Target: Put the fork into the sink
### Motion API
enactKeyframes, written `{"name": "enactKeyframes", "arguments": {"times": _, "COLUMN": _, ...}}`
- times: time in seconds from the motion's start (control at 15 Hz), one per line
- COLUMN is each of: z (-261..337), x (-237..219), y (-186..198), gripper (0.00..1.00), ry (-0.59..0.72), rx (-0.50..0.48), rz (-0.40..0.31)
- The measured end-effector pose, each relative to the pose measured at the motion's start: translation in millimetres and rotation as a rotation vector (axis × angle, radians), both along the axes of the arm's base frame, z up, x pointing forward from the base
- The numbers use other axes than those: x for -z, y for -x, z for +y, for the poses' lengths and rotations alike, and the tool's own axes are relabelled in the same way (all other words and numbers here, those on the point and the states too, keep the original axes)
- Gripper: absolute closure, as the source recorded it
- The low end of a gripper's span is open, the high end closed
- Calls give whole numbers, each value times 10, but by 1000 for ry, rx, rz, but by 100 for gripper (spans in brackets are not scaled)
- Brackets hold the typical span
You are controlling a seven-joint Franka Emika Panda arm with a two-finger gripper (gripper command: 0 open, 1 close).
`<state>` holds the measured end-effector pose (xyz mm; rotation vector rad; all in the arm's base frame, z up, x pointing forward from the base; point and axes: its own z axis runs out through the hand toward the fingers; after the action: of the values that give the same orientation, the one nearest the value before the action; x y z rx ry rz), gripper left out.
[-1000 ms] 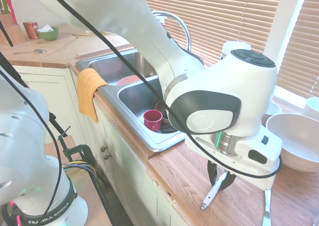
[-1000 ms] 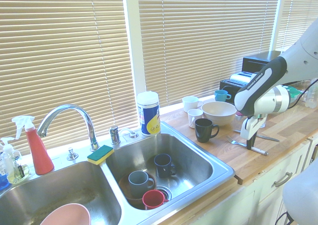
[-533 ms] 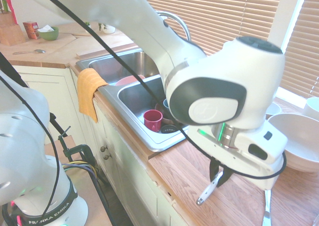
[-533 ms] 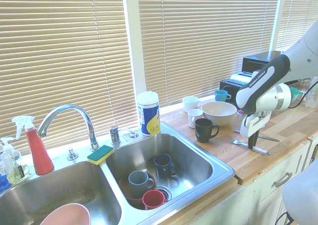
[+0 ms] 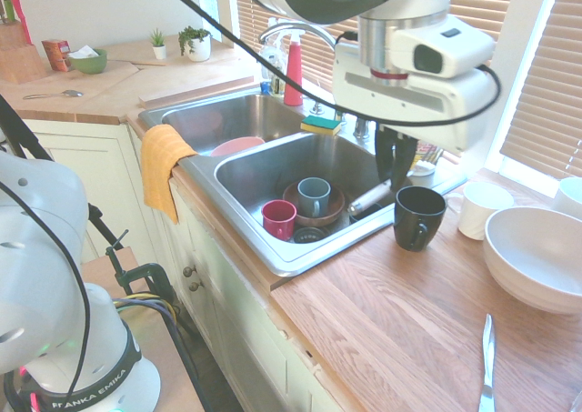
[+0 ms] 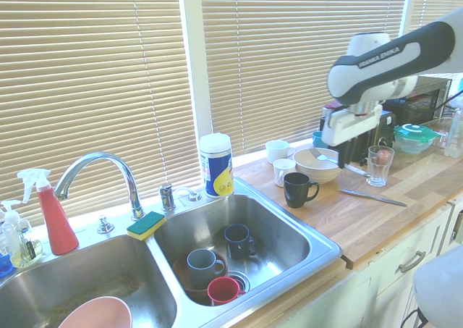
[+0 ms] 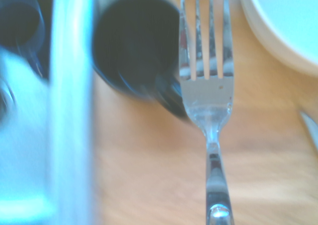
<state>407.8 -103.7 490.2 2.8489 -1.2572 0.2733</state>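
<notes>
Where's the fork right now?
The fork is held in the end effector, up off the counter, by the black mug at the sink rim; its tines show in the wrist view.

fork lifted off counter, now near sink.

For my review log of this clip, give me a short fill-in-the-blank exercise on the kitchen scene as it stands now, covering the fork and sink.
1. The gripper holds the fork by its ___ handle.
2. In the wrist view, the fork shows ___ tines.
3. The mug standing on the counter closest to the sink is ___ in colour.
Missing words: silver; four; black.
</notes>
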Motion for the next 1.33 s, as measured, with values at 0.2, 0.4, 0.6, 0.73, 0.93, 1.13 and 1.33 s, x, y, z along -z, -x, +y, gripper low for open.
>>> {"name": "enactKeyframes", "arguments": {"times": 0.2, "z": 1248, "x": 287, "y": -361, "gripper": 100, "ry": 9, "rx": 24, "rz": -21}}
{"name": "enactKeyframes", "arguments": {"times": 0.4, "z": 2087, "x": 694, "y": -556, "gripper": 100, "ry": 6, "rx": 30, "rz": -37}}
{"name": "enactKeyframes", "arguments": {"times": 0.6, "z": 2307, "x": 1257, "y": -755, "gripper": 100, "ry": -13, "rx": 12, "rz": -14}}
{"name": "enactKeyframes", "arguments": {"times": 0.73, "z": 2368, "x": 1569, "y": -843, "gripper": 100, "ry": -37, "rx": -6, "rz": 3}}
{"name": "enactKeyframes", "arguments": {"times": 0.93, "z": 2423, "x": 1935, "y": -926, "gripper": 100, "ry": -45, "rx": -28, "rz": 32}}
{"name": "enactKeyframes", "arguments": {"times": 1.13, "z": 2368, "x": 2295, "y": -1002, "gripper": 100, "ry": -47, "rx": -30, "rz": 39}}
{"name": "enactKeyframes", "arguments": {"times": 1.33, "z": 2372, "x": 2617, "y": -1038, "gripper": 100, "ry": -52, "rx": -39, "rz": 49}}
